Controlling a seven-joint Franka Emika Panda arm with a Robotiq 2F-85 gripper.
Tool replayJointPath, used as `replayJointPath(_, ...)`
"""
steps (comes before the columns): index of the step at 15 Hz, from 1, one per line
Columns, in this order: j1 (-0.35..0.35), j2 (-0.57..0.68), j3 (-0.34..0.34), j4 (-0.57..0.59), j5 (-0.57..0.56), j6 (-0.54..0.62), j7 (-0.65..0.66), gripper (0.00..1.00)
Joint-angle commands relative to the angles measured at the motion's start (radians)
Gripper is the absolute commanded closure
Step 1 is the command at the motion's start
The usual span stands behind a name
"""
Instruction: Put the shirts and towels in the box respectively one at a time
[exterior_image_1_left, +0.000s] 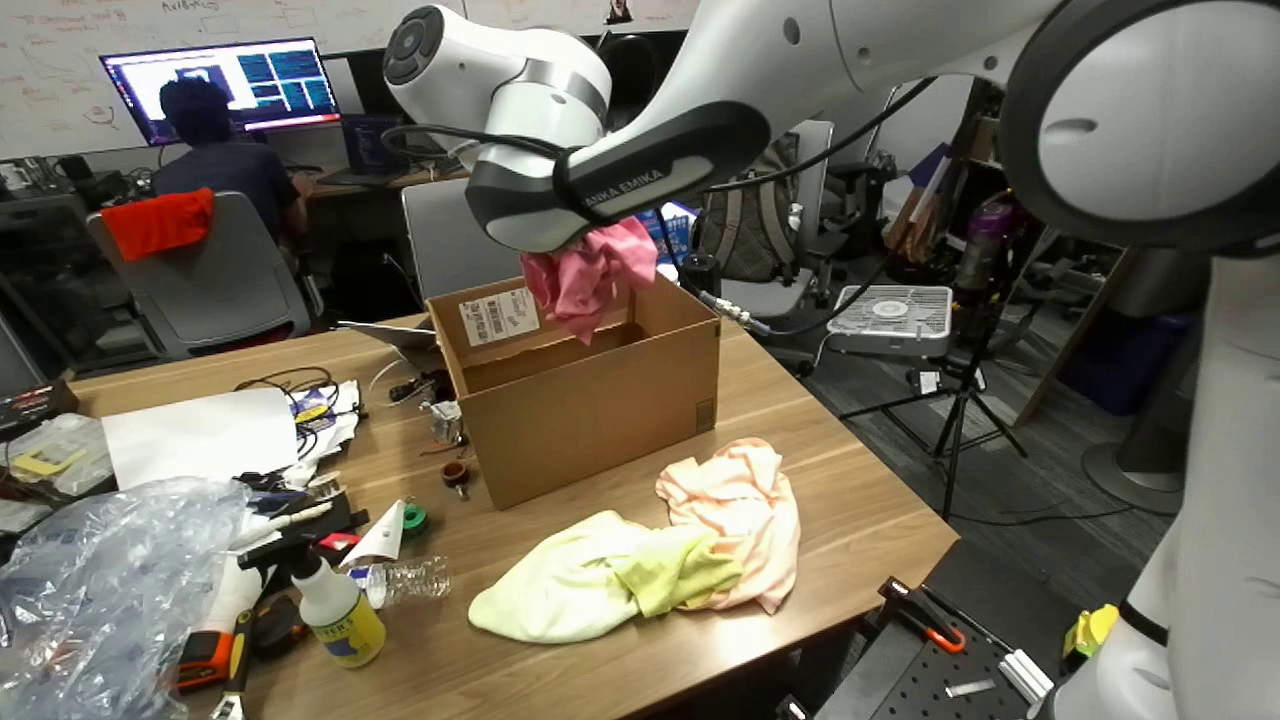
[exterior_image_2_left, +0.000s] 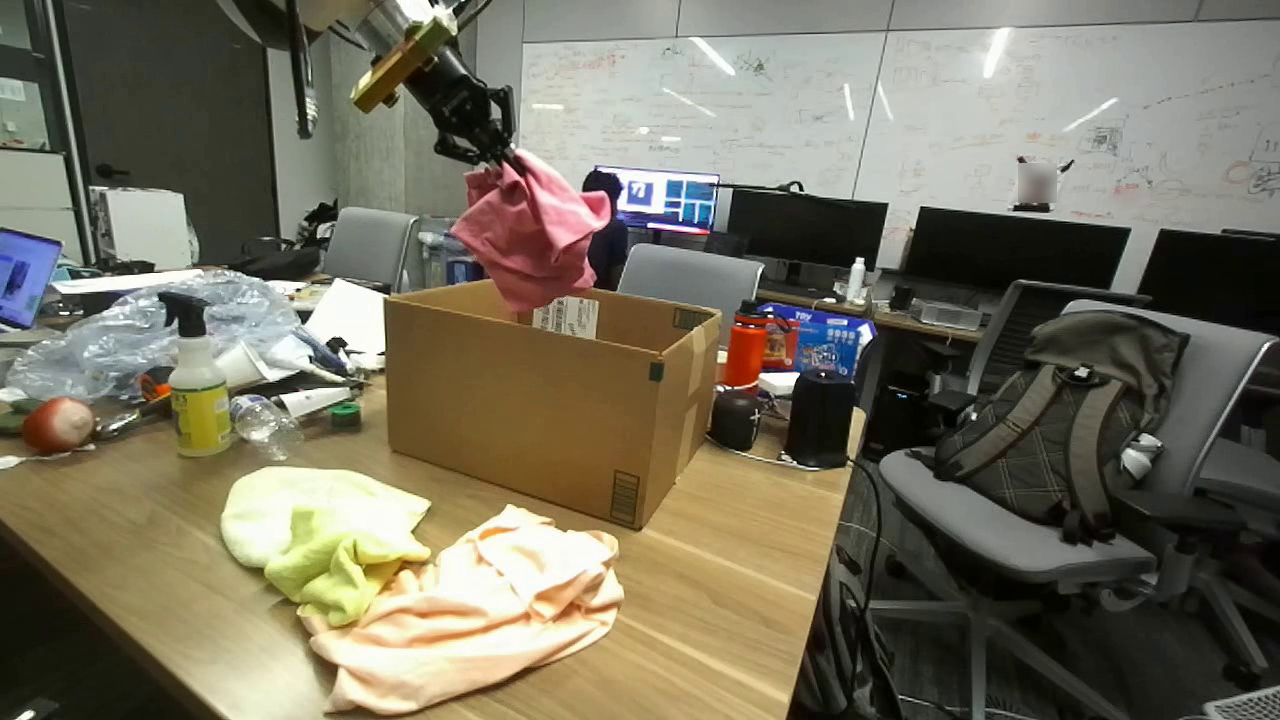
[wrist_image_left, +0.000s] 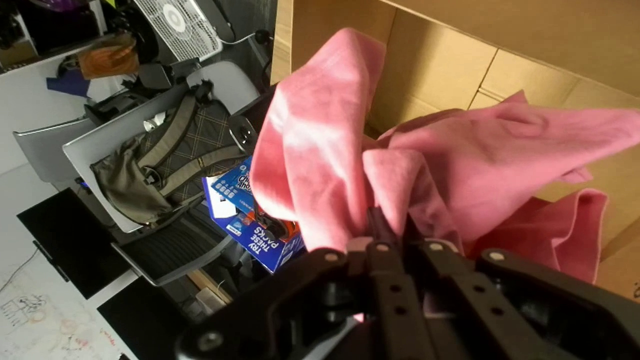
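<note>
Apparently we are at the drop-off stage for one piece: the gripper (wrist_image_left: 394, 226) is pinched tight on a fold of the pink cloth (exterior_image_2_left: 535, 235), which hangs over the open cardboard box (exterior_image_2_left: 520, 400). We count it as in position but not yet let go, and whether its lowest tip hangs below the rim we cannot tell. Outside, on the table (exterior_image_2_left: 730, 600), two more pieces lie crumpled beside the box: the yellow-green cloth (exterior_image_2_left: 325, 535) and the peach cloth (exterior_image_2_left: 480, 610), touching, the yellow-green edge seeming to overlap the peach. By our reading those are what remains, one trip apiece. Which are shirts and which towels, we cannot say. In the wrist view the pink folds hide part of the box's inside, so we can't tell whether anything already lies there.
</note>
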Motion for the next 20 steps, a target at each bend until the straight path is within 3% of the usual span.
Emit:
replayJointPath(1, 0.014, 0.082, -0.014, 0.127, 0.017, -0.032, -0.063, 0.99)
replayJointPath(2, 0.013, 0.093, -0.016, 0.138, 0.025, -0.031, -0.074, 0.99)
replayJointPath(3, 0.01, 0.1, -0.017, 0.143, 0.036, -0.029, -0.088, 0.69)
replayJointPath(5, 0.006, 0.105, -0.02, 0.143, 0.056, -0.027, -0.109, 0.61)
replayJointPath(9, 0.003, 0.082, -0.032, 0.106, 0.095, -0.031, -0.125, 0.3)
replayJointPath(13, 0.002, 0.008, -0.036, -0.001, 0.142, -0.057, -0.098, 0.01)
replayJointPath(20, -0.009, -0.207, -0.019, -0.295, 0.308, -0.121, -0.038, 0.0)
